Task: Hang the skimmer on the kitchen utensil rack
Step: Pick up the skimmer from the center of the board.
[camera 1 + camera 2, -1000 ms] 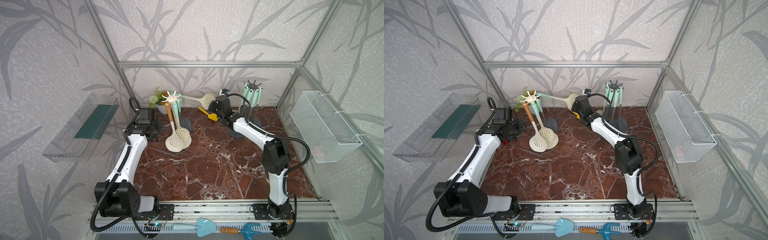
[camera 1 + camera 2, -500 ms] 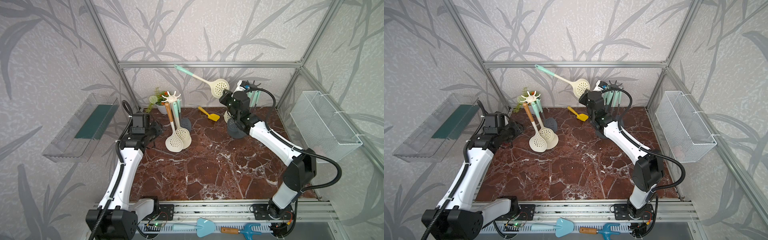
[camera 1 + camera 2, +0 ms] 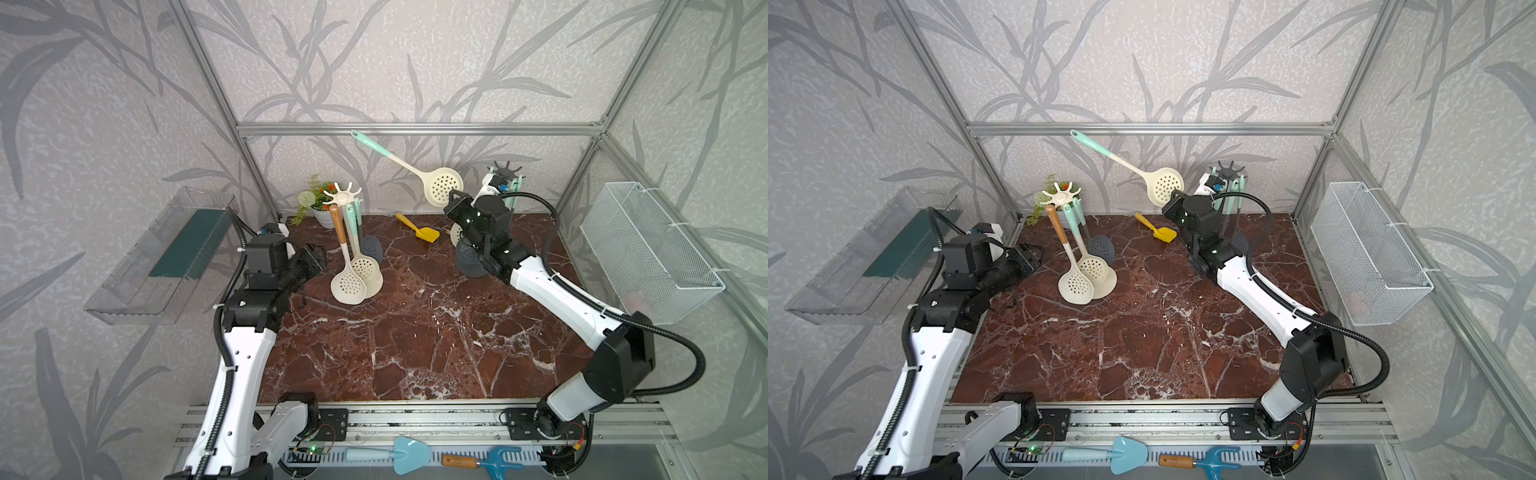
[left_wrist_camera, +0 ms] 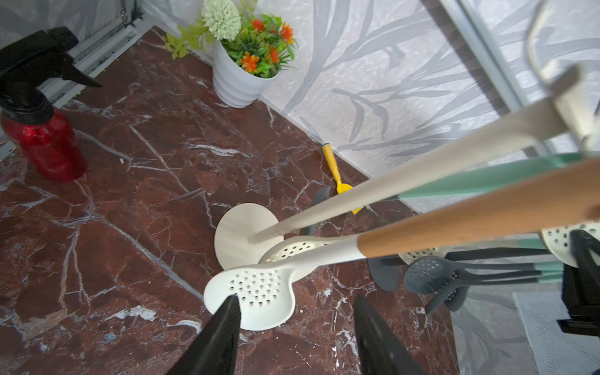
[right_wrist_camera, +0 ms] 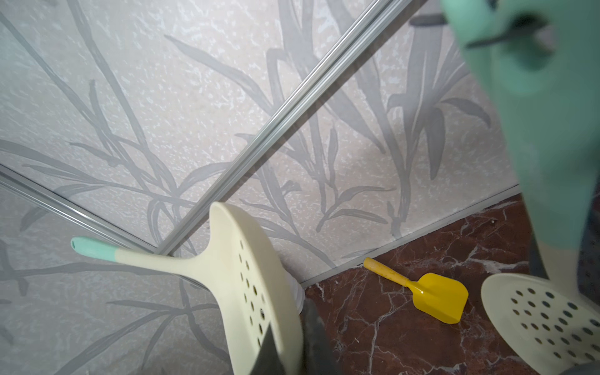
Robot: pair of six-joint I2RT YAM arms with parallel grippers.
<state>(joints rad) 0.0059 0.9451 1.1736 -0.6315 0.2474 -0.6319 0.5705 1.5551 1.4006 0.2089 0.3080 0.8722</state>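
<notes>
my right pincer [image 5: 290, 342]: clamped on skimmer [image 3: 444, 191] bowl rim, handle up
my left pincer [image 4: 297, 303]: half-open, empty
risk: thin rim grip, skimmer may twist and miss the dark utensil rack [image 3: 506, 170] hook

left hand [image 4: 295, 305] jaws apart, arm raised | right hand [image 5: 289, 328] clamped, arm raised

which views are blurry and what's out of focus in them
Right wrist view: mint handle near the lens badly blurred, skimmer and yellow scoop sharp. Left wrist view: wooden handle softens toward the lens, flower pot crisp. Both top views: sharp, evenly lit.
</notes>
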